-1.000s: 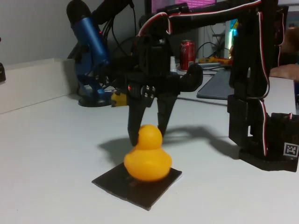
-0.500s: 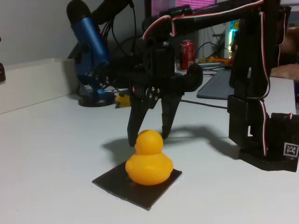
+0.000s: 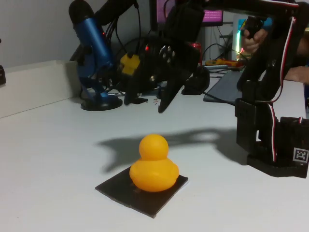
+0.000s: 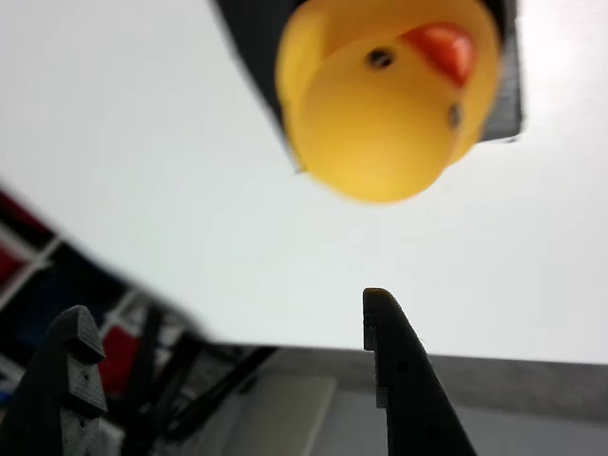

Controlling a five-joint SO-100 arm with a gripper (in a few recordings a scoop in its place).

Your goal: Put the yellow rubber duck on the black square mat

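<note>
Nearest the fixed view's camera, the black square mat [image 3: 145,192], flat on the white table [image 3: 53,164], one corner toward the lens. Upright on it, touching, the yellow rubber duck [image 3: 153,166], plump body on the mat's middle, round head on top, nothing gripping it. Behind duck and mat, a dark shadow across the tabletop. Above and further back, clear of the duck, the black gripper [image 3: 147,99], jaws spread apart and empty, tips pointing down and forward, a small yellow part beside its body. To the right, the arm's black base [image 3: 270,145] on the table, a square printed marker on its side. Further back, a blue microphone [image 3: 91,53] on a round stand, a red can [image 3: 194,50], cables and lit screens. In the wrist view, both dark fingertips [image 4: 394,361] low in the frame with a wide gap between, and beyond them the duck [image 4: 385,95] with its orange beak, the mat [image 4: 261,38] under it.
</note>
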